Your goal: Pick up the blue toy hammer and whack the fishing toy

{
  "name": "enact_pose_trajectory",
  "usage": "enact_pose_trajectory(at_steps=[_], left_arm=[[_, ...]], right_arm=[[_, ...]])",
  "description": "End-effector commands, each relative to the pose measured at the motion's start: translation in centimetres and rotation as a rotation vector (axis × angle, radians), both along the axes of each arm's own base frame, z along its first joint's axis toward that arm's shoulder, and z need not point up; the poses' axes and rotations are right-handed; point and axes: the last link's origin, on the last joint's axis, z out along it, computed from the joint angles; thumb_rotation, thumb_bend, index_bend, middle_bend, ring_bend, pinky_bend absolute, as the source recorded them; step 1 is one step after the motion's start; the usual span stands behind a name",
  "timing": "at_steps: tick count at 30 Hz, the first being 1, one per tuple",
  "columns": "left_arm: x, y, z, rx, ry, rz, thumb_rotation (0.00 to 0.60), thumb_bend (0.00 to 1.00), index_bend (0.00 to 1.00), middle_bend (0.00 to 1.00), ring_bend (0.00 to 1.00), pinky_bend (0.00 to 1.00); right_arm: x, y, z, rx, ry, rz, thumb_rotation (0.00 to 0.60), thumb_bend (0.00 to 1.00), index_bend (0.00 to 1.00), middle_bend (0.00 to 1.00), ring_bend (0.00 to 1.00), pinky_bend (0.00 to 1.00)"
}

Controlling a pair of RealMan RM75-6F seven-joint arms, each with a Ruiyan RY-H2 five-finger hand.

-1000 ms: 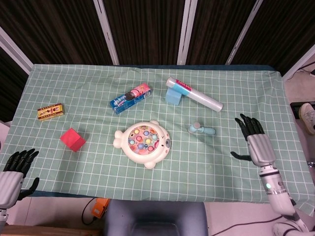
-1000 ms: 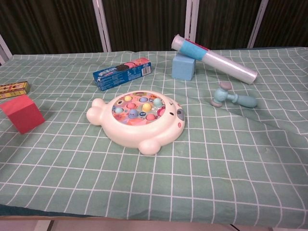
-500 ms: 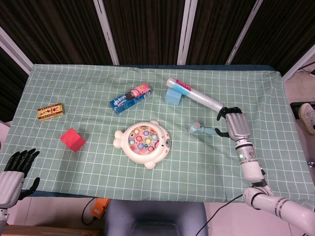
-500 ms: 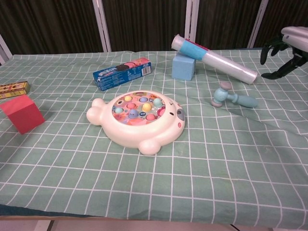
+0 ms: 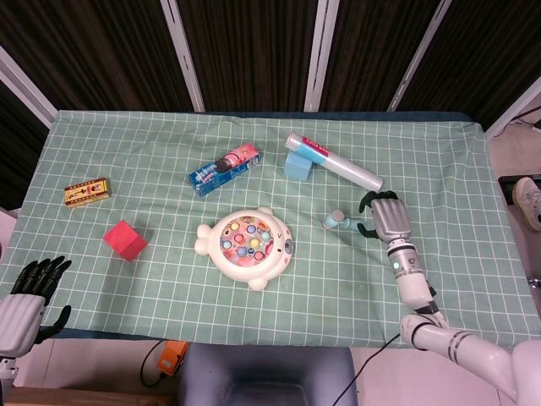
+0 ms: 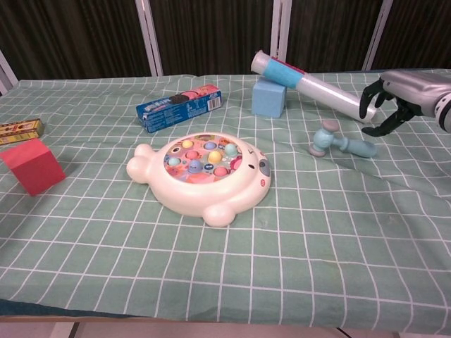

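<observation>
Reach step: the empty right hand (image 6: 386, 105), fingers curled apart, hovers above the small blue plastic toy hammer (image 6: 342, 143); next, close around its handle.

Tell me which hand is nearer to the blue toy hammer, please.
The right hand is nearer: it hovers just beside the handle end of the blue toy hammer, open, not yet holding it. The left hand is far off, at the table's near left edge.

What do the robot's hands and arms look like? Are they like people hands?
Sort of. The right hand and left hand have silver-grey backs and black fingers. The right arm is a silver tube with dark joint rings and a small green light.
</observation>
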Motion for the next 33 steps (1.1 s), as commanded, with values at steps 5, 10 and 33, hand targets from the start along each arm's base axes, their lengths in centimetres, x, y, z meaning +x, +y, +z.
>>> enact_pose_trajectory(at_steps=[5,10,33], left_arm=[[0.0,0.0,0.1,0.002,-0.001,0.001,0.6,0.41,0.0,0.06,0.02,0.08],[0.0,0.0,0.0,-0.001,0.0,0.001,0.6,0.41,0.0,0.06,0.02,0.08],[0.0,-0.1,0.2,0.005,-0.006,-0.002,0.6,0.42,0.0,0.06,0.02,0.08]], right_arm=[[0.2,-0.1,-1.3,0.021,0.015,-0.008,0.6,0.45,0.57,0.42,0.32,0.33],[0.3,-0.5,-1.9,0.02,0.011,-0.023,0.6,0.45,0.57,0.42,0.32,0.33],[1.2,-1.2,-4.1,0.028,0.025,-0.024,0.6,0.48,0.6,0.42,0.32,0.33]])
